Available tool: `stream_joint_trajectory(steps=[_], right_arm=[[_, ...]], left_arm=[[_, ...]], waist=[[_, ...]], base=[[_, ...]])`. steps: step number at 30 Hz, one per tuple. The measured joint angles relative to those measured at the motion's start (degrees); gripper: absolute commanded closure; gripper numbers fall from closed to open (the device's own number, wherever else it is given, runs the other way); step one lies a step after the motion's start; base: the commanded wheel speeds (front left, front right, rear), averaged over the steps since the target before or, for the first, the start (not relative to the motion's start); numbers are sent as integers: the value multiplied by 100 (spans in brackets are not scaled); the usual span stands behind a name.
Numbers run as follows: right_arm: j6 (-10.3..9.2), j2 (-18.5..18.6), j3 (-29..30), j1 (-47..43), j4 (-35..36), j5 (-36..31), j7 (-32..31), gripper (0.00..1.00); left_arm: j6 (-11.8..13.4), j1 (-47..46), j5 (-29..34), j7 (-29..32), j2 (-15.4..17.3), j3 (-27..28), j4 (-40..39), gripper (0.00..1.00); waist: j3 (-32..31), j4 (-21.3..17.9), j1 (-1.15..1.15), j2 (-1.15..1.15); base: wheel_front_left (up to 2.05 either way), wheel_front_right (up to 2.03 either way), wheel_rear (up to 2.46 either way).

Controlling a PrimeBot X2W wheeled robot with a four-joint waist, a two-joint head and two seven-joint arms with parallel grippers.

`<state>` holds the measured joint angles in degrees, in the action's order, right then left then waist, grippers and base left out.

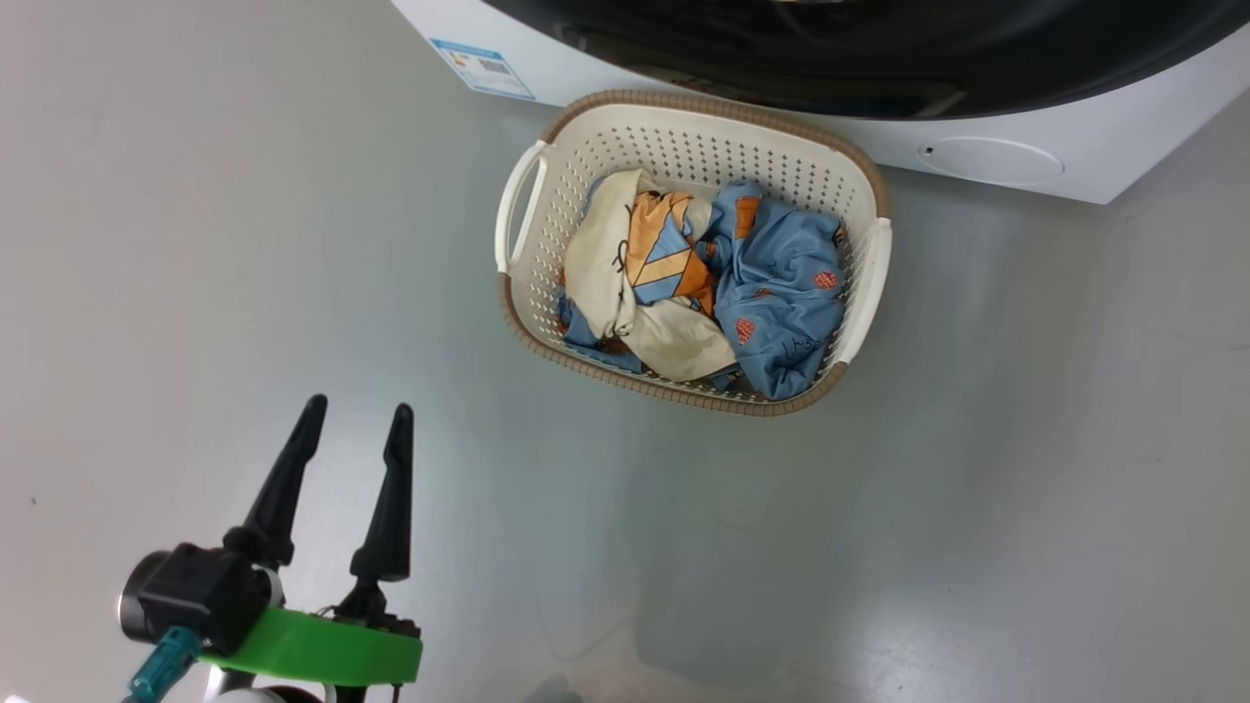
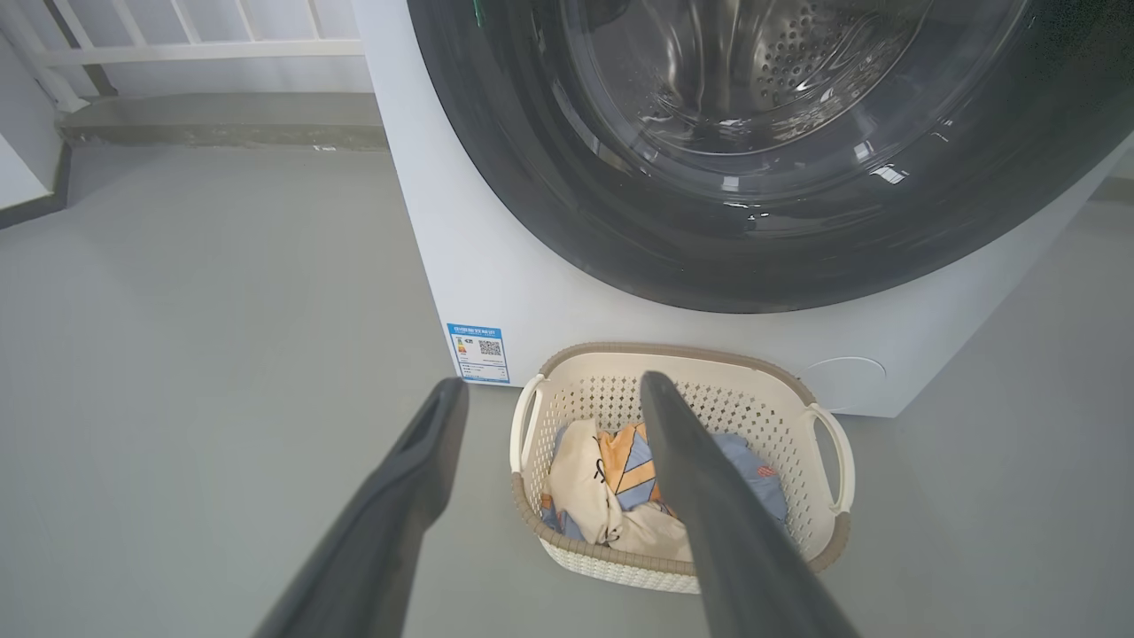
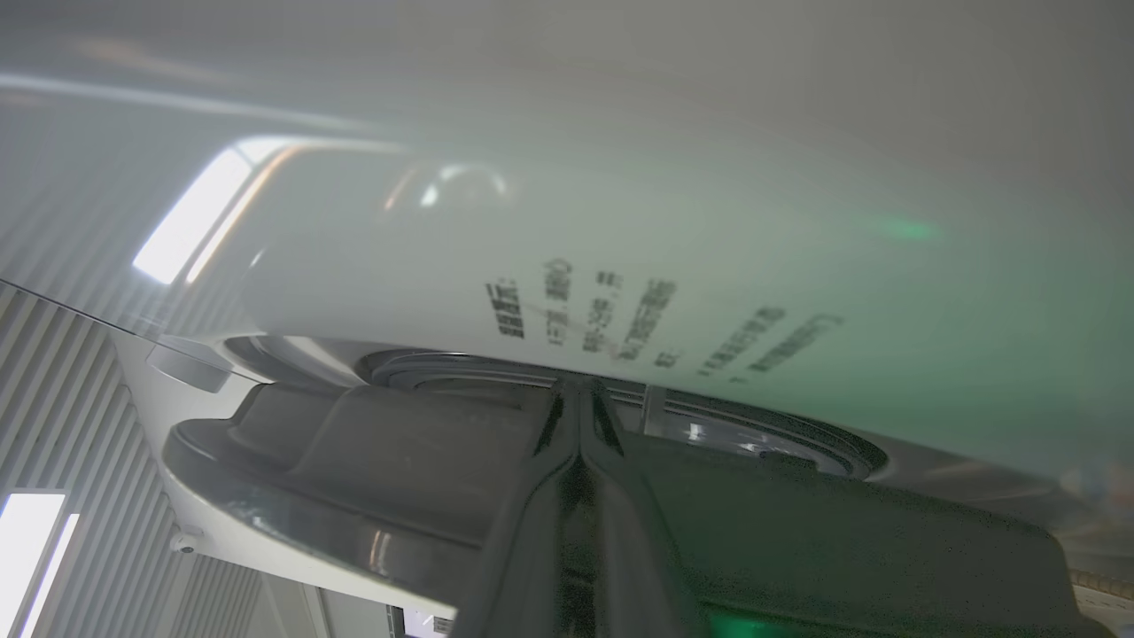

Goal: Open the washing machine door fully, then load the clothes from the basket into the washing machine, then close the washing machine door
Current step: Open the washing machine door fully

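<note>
While our left gripper (image 1: 358,406) hangs spread near the basket (image 1: 703,101), right gripper (image 3: 580,387), pinched closed, seems on the washing machine door (image 2: 532,195); next we swing it wide.

The door (image 2: 549,195) is glossy black around clear glass, and the drum (image 2: 797,53) behind it is shiny perforated steel. The washer (image 2: 469,266) casing is smooth white. The basket (image 1: 684,146) is matt cream perforated plastic with a brown woven-look rim. The clothes (image 1: 781,283) are soft, crumpled cloth. The grey floor (image 1: 195,244) is smooth with a dull sheen.
</note>
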<state>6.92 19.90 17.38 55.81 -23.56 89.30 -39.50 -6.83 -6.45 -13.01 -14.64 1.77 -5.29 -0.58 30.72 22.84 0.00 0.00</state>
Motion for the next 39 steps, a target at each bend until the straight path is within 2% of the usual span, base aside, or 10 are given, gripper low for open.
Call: stream_joint_trajectory(steps=[22, 39], right_arm=[[0, -22, -498, 135, 145, -71, -249, 100], [0, -363, -1578, -961, 671, -310, -764, 100]], left_arm=[[102, -5, -144, 0, -2, -77, -18, 0], [92, -121, -152, 0, 0, 0, 119, 0]], waist=[[-62, -39, 0, 0], [-633, -443, 0, 0]], base=[[0, 0, 0], [0, 0, 0]])
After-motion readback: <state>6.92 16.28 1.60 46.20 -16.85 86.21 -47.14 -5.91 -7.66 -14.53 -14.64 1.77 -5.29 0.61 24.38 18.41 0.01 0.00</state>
